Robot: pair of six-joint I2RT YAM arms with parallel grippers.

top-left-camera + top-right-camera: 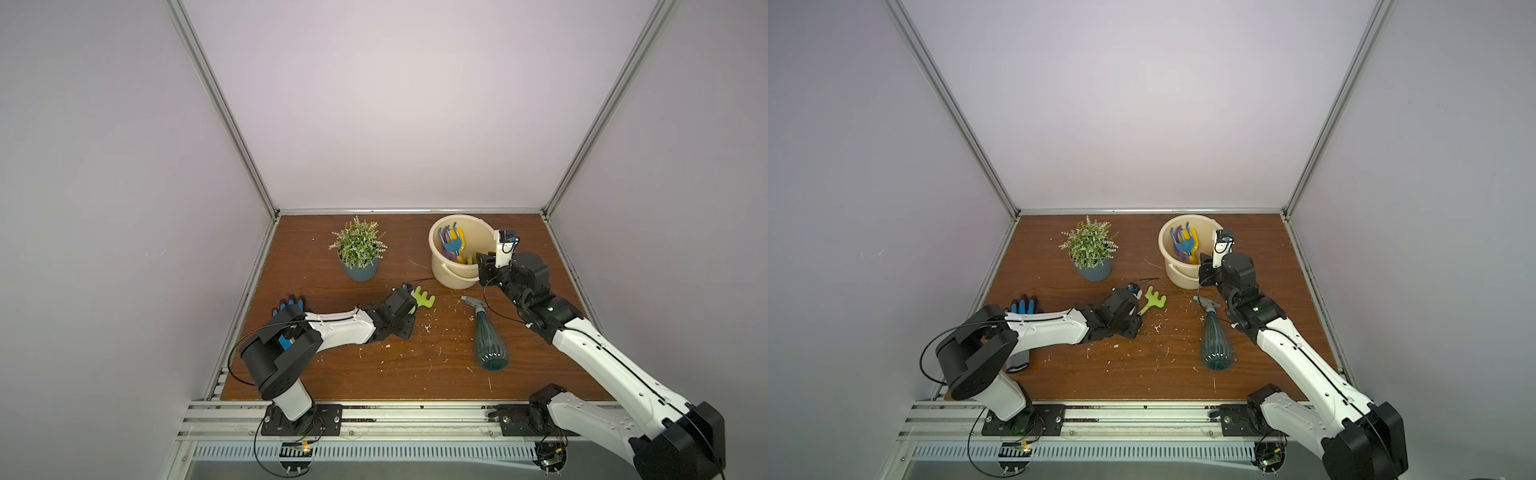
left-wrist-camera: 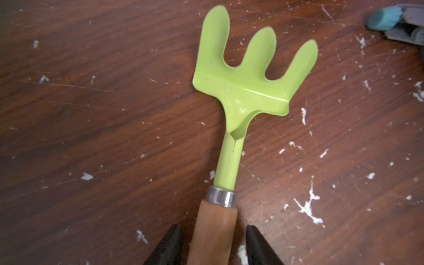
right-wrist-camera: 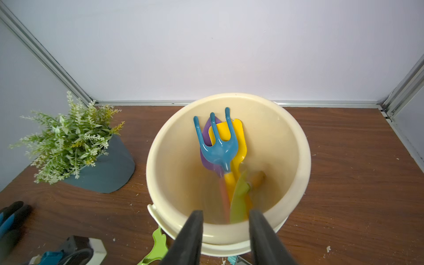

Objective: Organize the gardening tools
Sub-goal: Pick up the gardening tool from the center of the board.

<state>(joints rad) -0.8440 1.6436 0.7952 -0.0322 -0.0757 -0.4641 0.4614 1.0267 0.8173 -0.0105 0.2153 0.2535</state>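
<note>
Near the bucket (image 1: 451,274), the lime fork (image 2: 243,75) lies flat with the left gripper (image 2: 213,229) spread astride its wooden handle, so an uneven squeeze may twist it loose, and the right gripper (image 3: 226,213), spread empty above the bucket's rim, could block the drop

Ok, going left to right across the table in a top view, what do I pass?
Blue glove → potted plant → lime fork → spray bottle. The bucket is left out because it overlaps the last two.
</note>
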